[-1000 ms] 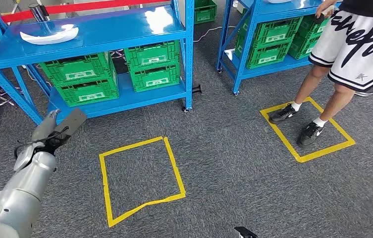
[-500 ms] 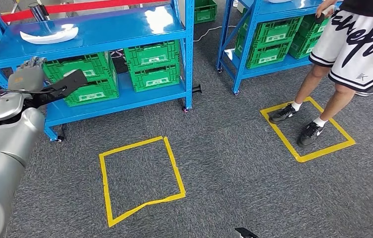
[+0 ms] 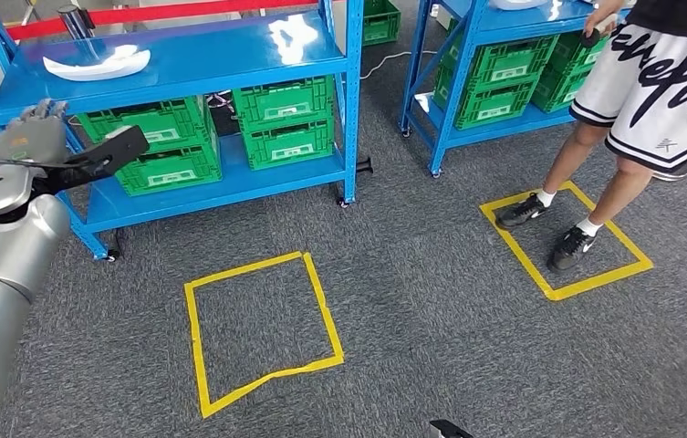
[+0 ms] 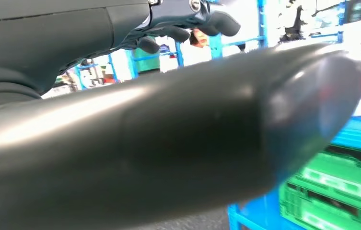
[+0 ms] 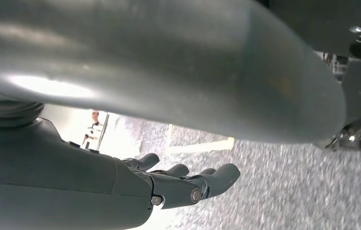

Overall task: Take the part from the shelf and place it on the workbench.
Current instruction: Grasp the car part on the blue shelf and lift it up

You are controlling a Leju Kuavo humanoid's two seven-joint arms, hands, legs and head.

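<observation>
The white part (image 3: 96,63) is flat, long and curved. It lies on the top of the blue shelf (image 3: 221,55). The left hand (image 3: 34,137) is raised near the shelf, fingers apart, holding nothing. The right hand (image 5: 168,184) holds nothing too, fingers loosely open.

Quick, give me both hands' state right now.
Left hand: open, holding nothing, raised in front of the blue shelf.
Right hand: open, fingers apart and lightly curled, nothing in it, over the carpet.
</observation>
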